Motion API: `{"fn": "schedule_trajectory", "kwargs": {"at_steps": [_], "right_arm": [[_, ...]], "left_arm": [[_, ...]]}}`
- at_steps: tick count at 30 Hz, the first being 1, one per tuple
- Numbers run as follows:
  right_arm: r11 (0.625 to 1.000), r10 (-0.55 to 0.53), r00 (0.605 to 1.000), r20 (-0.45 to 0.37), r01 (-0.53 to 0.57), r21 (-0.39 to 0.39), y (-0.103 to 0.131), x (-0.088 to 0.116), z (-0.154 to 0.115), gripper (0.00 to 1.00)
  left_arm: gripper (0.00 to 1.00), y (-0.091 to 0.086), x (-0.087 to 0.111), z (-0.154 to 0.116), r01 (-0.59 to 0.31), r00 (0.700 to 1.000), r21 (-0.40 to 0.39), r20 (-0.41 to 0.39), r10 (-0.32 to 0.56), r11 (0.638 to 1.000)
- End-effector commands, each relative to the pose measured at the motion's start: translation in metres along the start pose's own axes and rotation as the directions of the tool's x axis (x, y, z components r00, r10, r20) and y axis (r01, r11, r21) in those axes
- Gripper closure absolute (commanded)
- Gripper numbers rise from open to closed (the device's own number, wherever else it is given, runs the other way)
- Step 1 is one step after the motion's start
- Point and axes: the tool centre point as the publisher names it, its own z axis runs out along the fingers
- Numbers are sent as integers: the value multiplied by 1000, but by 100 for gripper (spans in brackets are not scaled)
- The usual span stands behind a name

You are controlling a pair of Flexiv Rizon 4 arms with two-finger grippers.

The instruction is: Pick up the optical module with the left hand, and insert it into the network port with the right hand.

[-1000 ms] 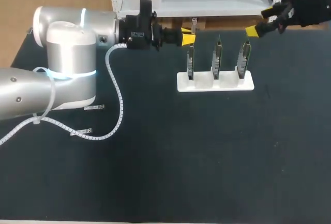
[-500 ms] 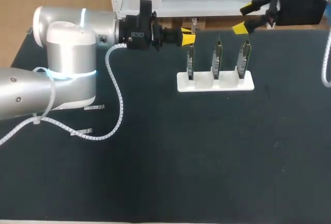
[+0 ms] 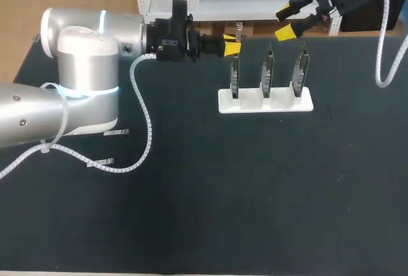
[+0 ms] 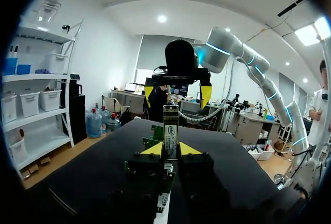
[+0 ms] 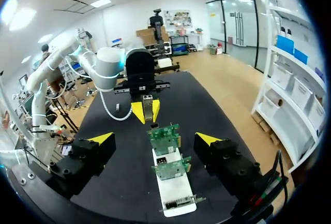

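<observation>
My left gripper (image 3: pixel 232 43) hovers just behind the leftmost card on the stand, shut on the small silver optical module (image 3: pixel 239 31). In the left wrist view the module (image 4: pixel 170 129) stands upright between the yellow tips of that gripper (image 4: pixel 171 150). Three green network cards (image 3: pixel 268 72) stand upright in a white stand (image 3: pixel 264 101). My right gripper (image 3: pixel 286 22) hangs open above the back of the stand, facing the left one. In the right wrist view its own tips (image 5: pixel 155 139) spread wide over the cards (image 5: pixel 164 135), with the held module (image 5: pixel 148 108) straight ahead.
Two loose silver modules (image 3: pixel 116 133) (image 3: pixel 102 162) lie on the black table at the left, beside the left arm's white cable (image 3: pixel 145 129). The stand sits near the table's far edge.
My right gripper has moved left from the far right corner toward the stand and the left gripper, still open. The left arm and module have stayed put.
</observation>
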Motion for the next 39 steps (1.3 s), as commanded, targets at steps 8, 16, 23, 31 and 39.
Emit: {"fn": "schedule_trajectory", "kwargs": {"at_steps": [8, 16, 23, 31, 39], "right_arm": [[999, 7, 999, 52, -9, 37, 0, -5, 12, 0], [1000, -13, 999, 38, 13, -4, 1, -12, 26, 0], [999, -31, 999, 41, 33, -28, 0, -20, 32, 0], [995, -54, 998, 22, 56, -79, 3, -25, 46, 0], [993, -68, 998, 3, 67, -98, 4, -29, 55, 0]], "left_arm": [[100, -1, 0, 0, -1, 1000, -3, 0, 1, 1000], [100, -1, 0, 0, -1, 1000, -3, 0, 1, 1000], [100, -1, 0, 0, -1, 1000, -3, 0, 1, 1000], [100, -1, 0, 0, -1, 1000, -3, 0, 1, 1000], [100, -1, 0, 0, -1, 1000, -3, 0, 1, 1000]]}}
